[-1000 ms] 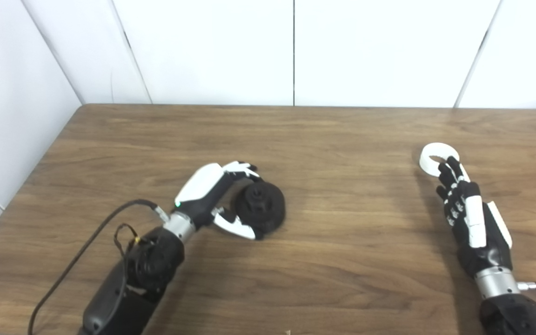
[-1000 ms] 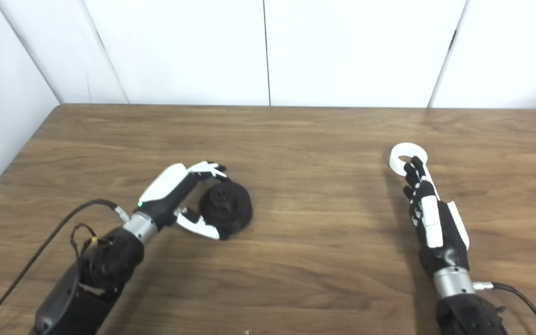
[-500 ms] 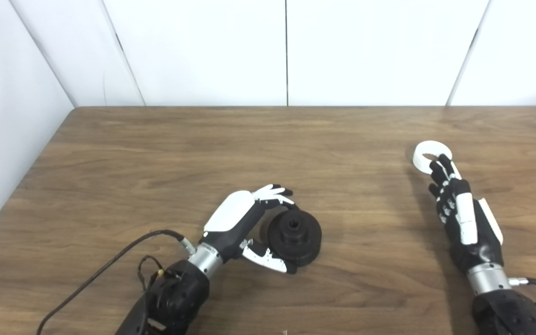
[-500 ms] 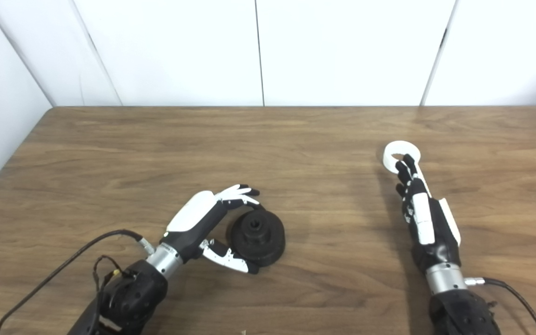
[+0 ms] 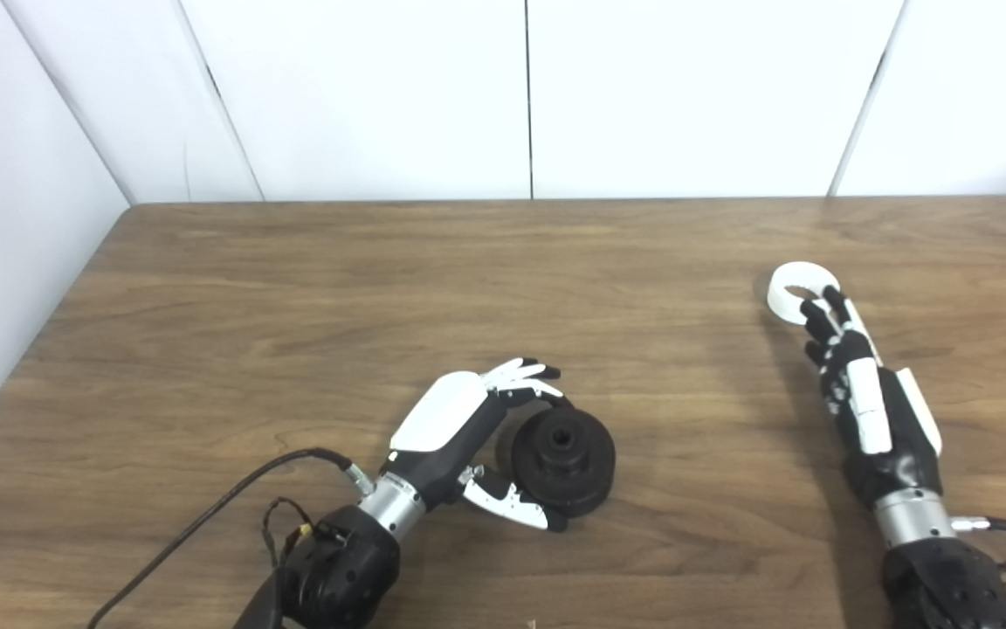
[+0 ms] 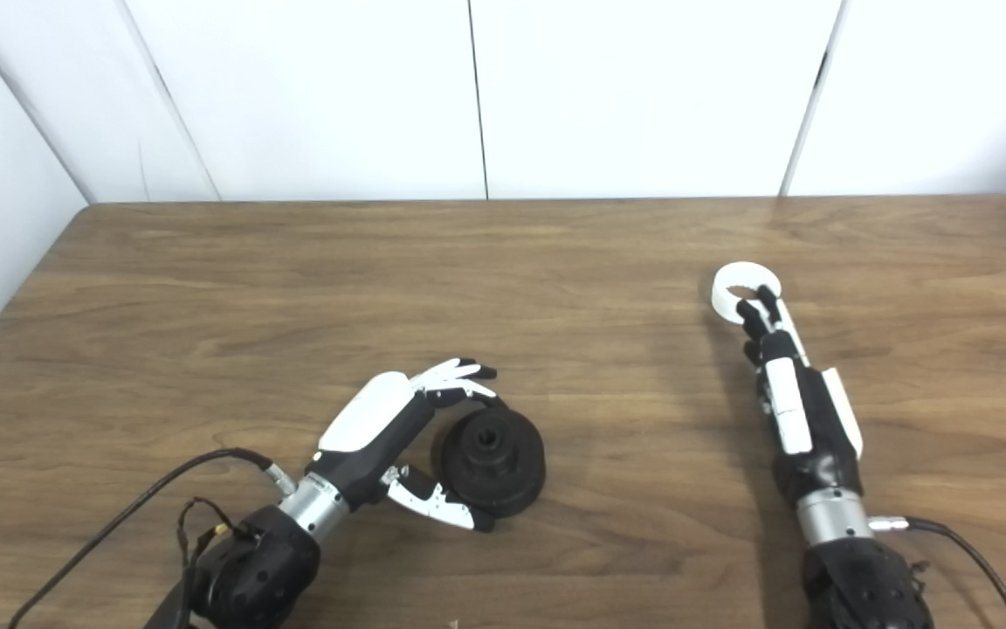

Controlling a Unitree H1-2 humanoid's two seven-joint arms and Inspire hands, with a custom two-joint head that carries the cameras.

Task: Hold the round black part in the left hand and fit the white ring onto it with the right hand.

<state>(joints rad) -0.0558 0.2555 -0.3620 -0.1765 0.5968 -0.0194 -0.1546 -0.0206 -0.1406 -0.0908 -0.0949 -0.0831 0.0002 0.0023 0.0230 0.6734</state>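
**Both parts flat on the table, each hand at its own**

While the round black stepped part (image 5: 564, 456) sits flat on the brown wooden table (image 5: 381, 288), bore upward, the robot's left hand (image 5: 466, 437) cups it from the left: the fingers curl over its far rim and the thumb runs along its near edge. The part looks bracketed more than clamped, and it is not lifted; I judge this to be a grasp already made, though the pictures do not settle how firmly the fingers press. Holding it by the rim leaves the raised hub in the middle uncovered, which is where the ring would have to go.

Well apart, on the right side, the small white plastic ring (image 5: 796, 291) lies flat, farther from the robot than the black part. The right hand (image 5: 861, 402) lies stretched toward it, fingers extended and slightly spread, with the fingertips (image 5: 817, 307) at the ring's near edge, gripping nothing. Whether they touch it cannot be told.

Between the two hands the table top is bare wood, so the ring has an unobstructed path leftward. The black part is near the front edge, with more room behind it; the ring has open surface on every side, the white panelled wall (image 5: 695, 87) standing well beyond.
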